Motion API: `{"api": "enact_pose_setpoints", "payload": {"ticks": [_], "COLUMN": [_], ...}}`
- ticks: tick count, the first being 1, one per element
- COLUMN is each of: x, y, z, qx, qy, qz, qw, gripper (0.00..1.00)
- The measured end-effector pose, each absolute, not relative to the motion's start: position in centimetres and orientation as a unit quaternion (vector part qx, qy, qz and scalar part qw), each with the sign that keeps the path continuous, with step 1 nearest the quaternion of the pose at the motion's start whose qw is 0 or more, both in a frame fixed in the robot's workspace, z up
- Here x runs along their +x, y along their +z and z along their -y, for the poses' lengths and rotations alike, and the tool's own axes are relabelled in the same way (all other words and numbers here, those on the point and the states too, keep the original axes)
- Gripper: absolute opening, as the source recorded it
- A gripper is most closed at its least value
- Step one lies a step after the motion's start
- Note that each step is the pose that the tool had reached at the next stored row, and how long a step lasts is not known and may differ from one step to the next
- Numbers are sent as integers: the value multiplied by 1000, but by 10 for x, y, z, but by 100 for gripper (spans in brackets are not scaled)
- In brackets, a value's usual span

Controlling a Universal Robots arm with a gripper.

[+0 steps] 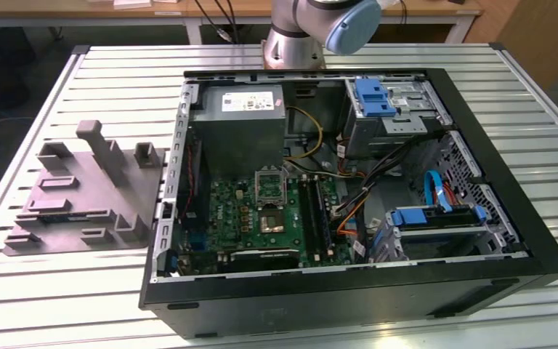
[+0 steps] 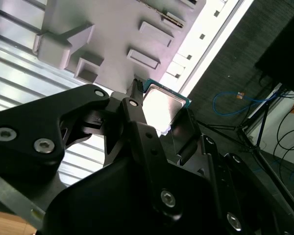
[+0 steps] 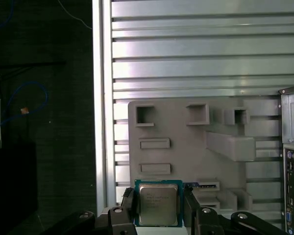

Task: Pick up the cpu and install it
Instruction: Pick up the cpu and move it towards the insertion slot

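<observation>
Pinched in gripper (image 3: 159, 195): cpu (image 3: 158, 208), metal top toward the camera in both wrist views. Clamped by fingers (image 3: 129, 203) on two opposite side edges, with the other two edges free. No offset to close, then. Sits dead between the tips, flat, with no tilt that can be made out. Nearly square, slightly longer axis parallel to the fingers in first wrist view, teal rim visible round the top. Judged lifted clear of tray (image 3: 181, 156), hanging over the tray border nearest the rim of table (image 3: 201, 63). Cannot tell exact height. Past that rim, dark floor (image 3: 39, 147), so open air on that side. On the opposite side, past tray, rear of case (image 3: 293, 147) with ports, well apart from cpu.

In exterior view, tray at middle left on the slatted table. Case lying open across centre and right of frame. Socket (image 1: 272, 222) near frame centre, slightly left, on green board (image 1: 230, 211), dark centre bare, so judged not yet filled. Hemmed in by grey box (image 1: 245, 131) above it in frame, memory slots (image 1: 310, 207) just to the exterior view's right, and cables (image 1: 357, 182) further right. Open from above, though. Single arm (image 1: 293, 40), at top centre behind case, so no question of a nearer hand.
</observation>
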State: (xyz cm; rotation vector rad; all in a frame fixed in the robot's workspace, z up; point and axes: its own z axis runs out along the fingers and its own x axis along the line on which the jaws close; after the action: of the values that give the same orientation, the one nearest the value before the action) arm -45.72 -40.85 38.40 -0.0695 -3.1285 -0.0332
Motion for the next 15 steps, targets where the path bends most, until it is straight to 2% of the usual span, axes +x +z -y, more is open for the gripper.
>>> {"api": "enact_pose_setpoints", "payload": {"ticks": [15], "x": [-451], "y": [384], "z": [409], "qx": [-22], "qy": [-11], "qz": [1000], "qw": [6], "gripper": [47]}}
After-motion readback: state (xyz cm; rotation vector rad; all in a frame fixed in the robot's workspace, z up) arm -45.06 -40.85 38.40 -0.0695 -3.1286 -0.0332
